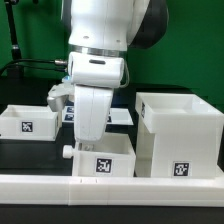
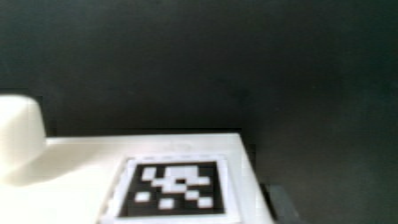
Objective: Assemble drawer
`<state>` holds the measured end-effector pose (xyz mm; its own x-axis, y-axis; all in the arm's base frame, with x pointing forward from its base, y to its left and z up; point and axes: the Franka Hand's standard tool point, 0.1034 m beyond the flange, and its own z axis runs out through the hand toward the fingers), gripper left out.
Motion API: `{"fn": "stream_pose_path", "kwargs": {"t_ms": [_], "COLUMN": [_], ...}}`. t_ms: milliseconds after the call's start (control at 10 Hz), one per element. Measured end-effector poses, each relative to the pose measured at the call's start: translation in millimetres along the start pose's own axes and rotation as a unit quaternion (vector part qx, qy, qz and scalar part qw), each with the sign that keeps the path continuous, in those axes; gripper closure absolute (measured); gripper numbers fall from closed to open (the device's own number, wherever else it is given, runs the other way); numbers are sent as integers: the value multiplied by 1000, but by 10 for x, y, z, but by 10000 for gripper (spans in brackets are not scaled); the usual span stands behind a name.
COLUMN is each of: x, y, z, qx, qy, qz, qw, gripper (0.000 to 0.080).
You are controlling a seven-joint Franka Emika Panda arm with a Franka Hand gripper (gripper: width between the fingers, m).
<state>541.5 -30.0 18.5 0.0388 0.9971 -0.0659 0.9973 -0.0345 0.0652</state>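
The drawer's large hollow white casing [image 1: 178, 137] stands at the exterior view's right, with a tag on its front. One white tray [image 1: 30, 120] sits at the left. A second tray [image 1: 106, 158], with a knob [image 1: 68, 152] and a front tag, sits at the front middle. My gripper [image 1: 88, 142] reaches down to this tray's left part, and its fingertips are hidden by the tray and the hand. The wrist view shows a white tagged face [image 2: 175, 188] and the knob [image 2: 16, 140] close up. Only a dark blurred shape shows at the lower edge.
The low white border wall [image 1: 110, 186] runs along the front. The marker board [image 1: 122, 117] lies behind the arm. The table surface [image 2: 214, 60] is black and a green backdrop stands behind it.
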Motion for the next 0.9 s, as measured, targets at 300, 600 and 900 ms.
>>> {"fn": "stream_pose_path", "kwargs": {"t_ms": [300,600,900], "x": [19,171,228], "y": [13,16,16], "z": [21,19,14], "qx": [14,22,24], "qy": [-3,-3,-2], "qz": [-4,-5,2], "qw": [1000,1000,1000], "gripper": [757,757,757]}}
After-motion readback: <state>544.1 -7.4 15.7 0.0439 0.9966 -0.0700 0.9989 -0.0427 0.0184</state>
